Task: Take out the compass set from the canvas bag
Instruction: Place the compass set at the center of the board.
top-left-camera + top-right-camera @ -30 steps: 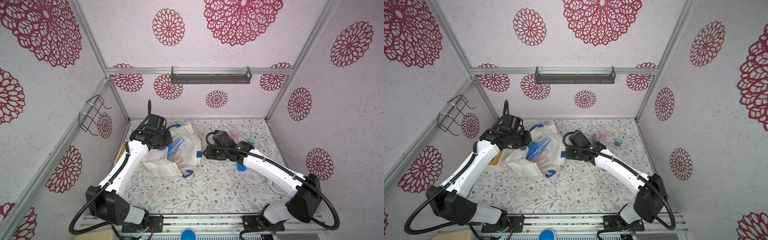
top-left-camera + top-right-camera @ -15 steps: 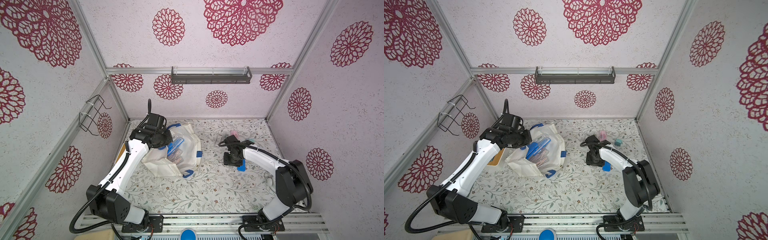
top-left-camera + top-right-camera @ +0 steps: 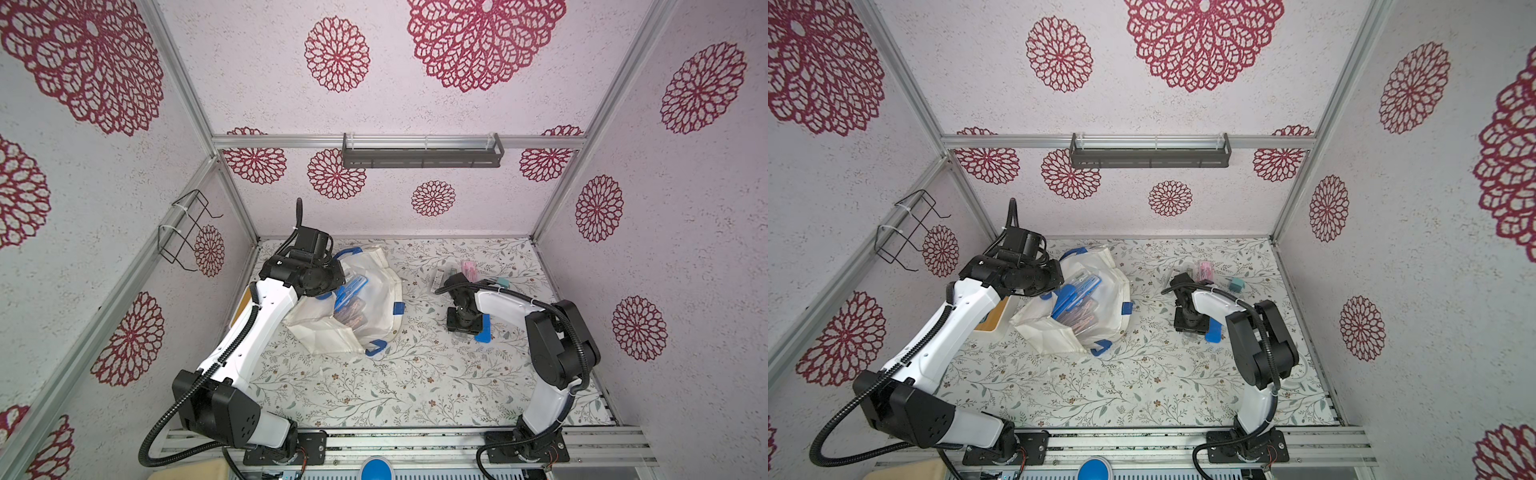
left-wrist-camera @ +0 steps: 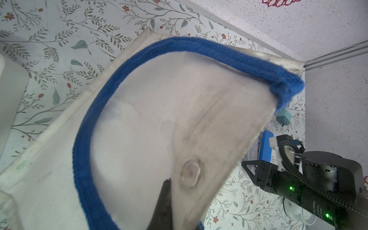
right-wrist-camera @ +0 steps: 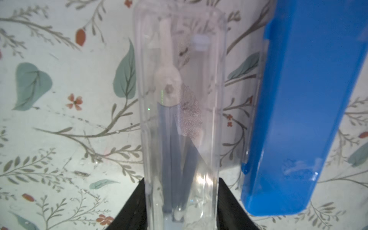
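The canvas bag (image 3: 380,299) lies at the table's left with its mouth held up; it is off-white with blue handles (image 4: 139,51). My left gripper (image 3: 328,286) is shut on the bag's rim fabric, and only one dark finger (image 4: 164,201) shows in the left wrist view. The compass set (image 5: 179,119), a clear slim case with a compass inside, sits between the fingers of my right gripper (image 5: 182,191), which is shut on it. That gripper (image 3: 464,325) points down at the table right of the bag. I cannot tell whether the case touches the cloth.
A blue case (image 3: 483,331) lies right beside the held case (image 5: 298,119). Blue and clear cases (image 3: 351,293) show inside the bag. A pink pack (image 3: 469,268), a teal block (image 3: 503,283) and a small packet (image 3: 439,276) lie behind the right arm. A tan box (image 3: 994,316) sits at the left wall.
My right gripper has drawn away from the bag's mouth to the right and turned down over the table beside the blue case. The left arm has stayed on the bag.
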`<move>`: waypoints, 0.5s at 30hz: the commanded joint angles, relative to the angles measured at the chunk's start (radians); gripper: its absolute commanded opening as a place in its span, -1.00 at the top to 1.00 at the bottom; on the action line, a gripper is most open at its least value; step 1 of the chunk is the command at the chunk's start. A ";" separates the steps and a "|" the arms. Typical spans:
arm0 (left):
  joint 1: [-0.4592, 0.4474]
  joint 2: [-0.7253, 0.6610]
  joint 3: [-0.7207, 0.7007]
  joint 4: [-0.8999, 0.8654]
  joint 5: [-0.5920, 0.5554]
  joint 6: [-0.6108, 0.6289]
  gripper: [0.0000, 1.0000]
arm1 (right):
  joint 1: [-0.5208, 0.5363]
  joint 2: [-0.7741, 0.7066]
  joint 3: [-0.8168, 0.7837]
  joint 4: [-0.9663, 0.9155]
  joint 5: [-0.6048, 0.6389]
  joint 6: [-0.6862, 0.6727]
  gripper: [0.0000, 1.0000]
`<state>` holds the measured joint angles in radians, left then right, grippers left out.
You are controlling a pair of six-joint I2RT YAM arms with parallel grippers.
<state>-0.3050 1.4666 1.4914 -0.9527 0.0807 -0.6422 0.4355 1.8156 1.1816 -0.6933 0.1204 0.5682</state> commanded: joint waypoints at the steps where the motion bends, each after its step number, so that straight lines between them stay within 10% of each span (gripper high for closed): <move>1: -0.003 -0.025 0.020 0.015 0.023 0.019 1.00 | -0.009 -0.023 0.006 -0.029 0.019 0.006 0.01; 15: -0.003 -0.030 0.015 0.021 0.079 0.045 1.00 | 0.012 -0.200 0.041 -0.004 -0.071 0.075 -0.14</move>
<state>-0.3050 1.4666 1.4914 -0.9558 0.1162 -0.6128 0.4374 1.7031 1.1839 -0.7040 0.0990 0.5980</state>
